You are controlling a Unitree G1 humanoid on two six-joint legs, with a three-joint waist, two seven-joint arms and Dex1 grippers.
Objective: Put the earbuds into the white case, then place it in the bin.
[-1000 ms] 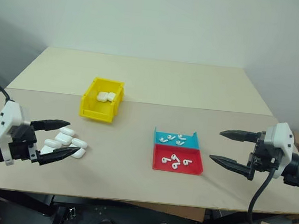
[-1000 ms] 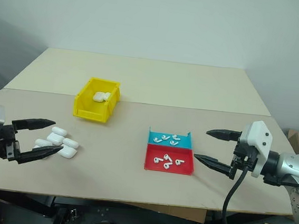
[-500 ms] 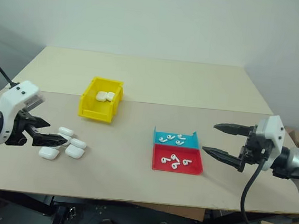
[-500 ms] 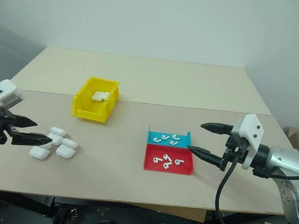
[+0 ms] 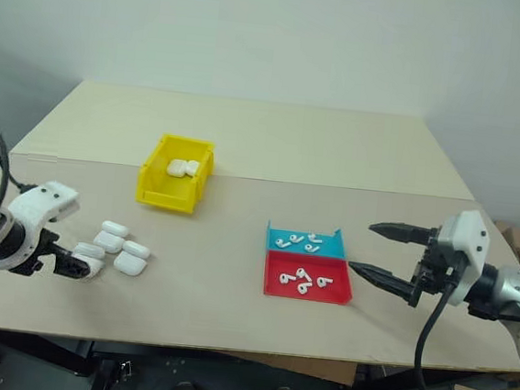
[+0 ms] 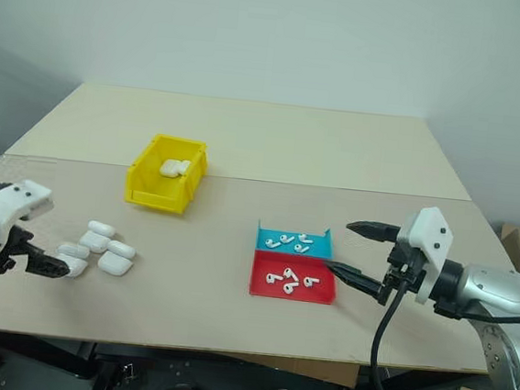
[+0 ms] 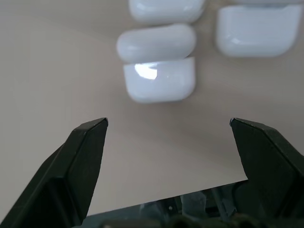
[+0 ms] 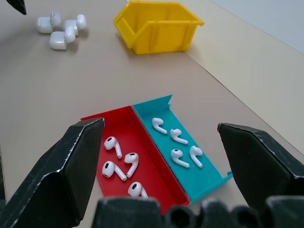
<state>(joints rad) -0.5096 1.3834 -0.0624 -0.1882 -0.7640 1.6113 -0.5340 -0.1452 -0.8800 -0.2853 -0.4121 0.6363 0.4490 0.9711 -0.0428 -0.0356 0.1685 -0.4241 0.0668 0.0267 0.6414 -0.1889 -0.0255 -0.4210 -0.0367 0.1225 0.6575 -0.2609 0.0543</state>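
Observation:
Several white cases (image 5: 119, 246) lie in a cluster at the table's left. My left gripper (image 5: 71, 264) tips down just short of the cluster's near-left case (image 7: 159, 84), open and clear of it. Several earbuds (image 5: 302, 279) lie in the red tray (image 5: 338, 295), and more earbuds (image 8: 178, 145) in the blue tray (image 5: 333, 250). My right gripper (image 5: 363, 248) hovers just right of both trays, open and holding nothing, pointing toward them. The yellow bin (image 5: 170, 196) stands behind the cluster with white cases (image 5: 184, 167) inside.
The red and blue trays sit side by side at centre right, blue farther from me. The table's front edge (image 5: 227, 349) runs nearer to me than the left gripper. Bare tabletop lies between the cases and the trays and across the far half.
My left gripper has swung from level to pointing downward and dropped left and low just short of the near-left case. The right gripper has hardly moved.

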